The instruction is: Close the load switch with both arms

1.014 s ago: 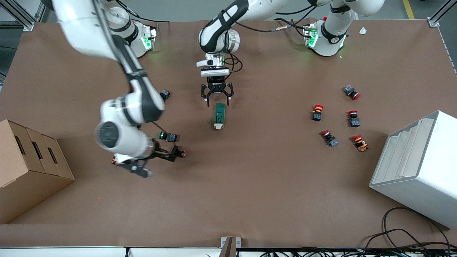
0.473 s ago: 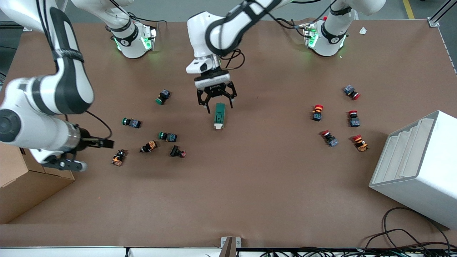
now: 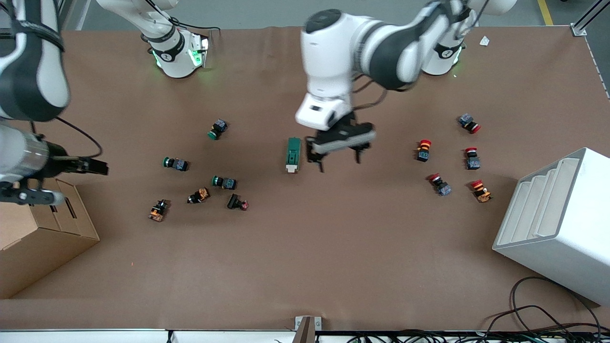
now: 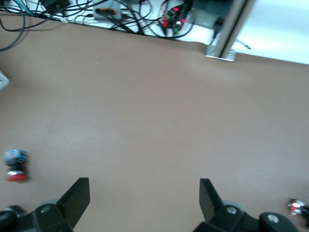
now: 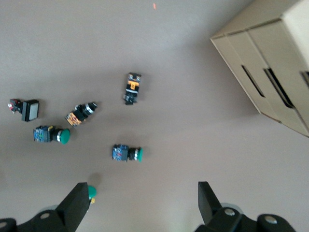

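The load switch [image 3: 293,153] is a dark green block with its white lever at the end nearer the front camera. It lies flat mid-table. My left gripper [image 3: 339,162] is open and empty, high above the table, off from the switch toward the left arm's end of the table, not touching it. In the left wrist view the left gripper [image 4: 144,198] has only bare table between its fingers, and the switch is out of view there. My right gripper [image 3: 81,181] is open and empty at the right arm's end of the table, by the cardboard box [image 3: 43,238]. The right wrist view also shows the right gripper [image 5: 144,203] open.
Green push buttons [image 3: 224,182] and orange ones [image 3: 158,210] lie between the switch and the box; they also show in the right wrist view [image 5: 128,153]. Red push buttons [image 3: 424,150] lie toward the left arm's end. A white stepped bin [image 3: 557,224] stands there.
The left gripper rose from over the switch's farther end and moved away toward the left arm's end. The right arm swung away from the push buttons to the cardboard box.
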Available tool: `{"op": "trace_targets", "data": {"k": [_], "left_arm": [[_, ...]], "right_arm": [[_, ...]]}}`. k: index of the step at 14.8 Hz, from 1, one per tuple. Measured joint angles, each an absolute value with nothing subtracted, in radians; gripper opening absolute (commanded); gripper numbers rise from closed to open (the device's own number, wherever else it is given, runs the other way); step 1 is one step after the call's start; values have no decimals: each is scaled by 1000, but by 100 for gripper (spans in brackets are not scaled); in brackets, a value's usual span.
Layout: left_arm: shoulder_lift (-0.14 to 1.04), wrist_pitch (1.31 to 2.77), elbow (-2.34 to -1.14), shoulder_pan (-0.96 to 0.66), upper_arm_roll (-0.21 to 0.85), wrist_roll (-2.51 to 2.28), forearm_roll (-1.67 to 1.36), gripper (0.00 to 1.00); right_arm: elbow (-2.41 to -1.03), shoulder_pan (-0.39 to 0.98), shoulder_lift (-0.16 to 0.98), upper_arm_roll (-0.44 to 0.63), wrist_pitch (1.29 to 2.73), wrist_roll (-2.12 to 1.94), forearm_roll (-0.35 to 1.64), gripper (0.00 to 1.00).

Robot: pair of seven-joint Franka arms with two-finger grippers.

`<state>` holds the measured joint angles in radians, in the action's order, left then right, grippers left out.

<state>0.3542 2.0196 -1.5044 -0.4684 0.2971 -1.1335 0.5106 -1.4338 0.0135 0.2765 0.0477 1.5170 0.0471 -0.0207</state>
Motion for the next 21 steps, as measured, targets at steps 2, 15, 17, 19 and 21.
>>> {"op": "trace_targets", "data": {"k": [2, 15, 17, 19, 21], "left_arm": [[316, 1993, -1504, -376, 297, -980, 416, 100], [34, 1630, -1551, -87, 122, -158, 51, 100], [-10, 1580, -1574, -63, 117, -121, 32, 100], [-42, 1542, -1591, -47, 117, -117, 10, 100], [-68, 1534, -1623, -42, 117, -117, 1, 100]], "right_arm": [[-1398, 5, 274, 47, 1470, 45, -21, 100], [-1335, -12, 270, 35, 1384, 45, -11, 100], [-1334, -16, 254, 35, 1377, 45, -6, 100], [-1340, -20, 224, 36, 1366, 45, -4, 100], [-1369, -20, 179, 36, 1362, 45, -3, 100]]}}
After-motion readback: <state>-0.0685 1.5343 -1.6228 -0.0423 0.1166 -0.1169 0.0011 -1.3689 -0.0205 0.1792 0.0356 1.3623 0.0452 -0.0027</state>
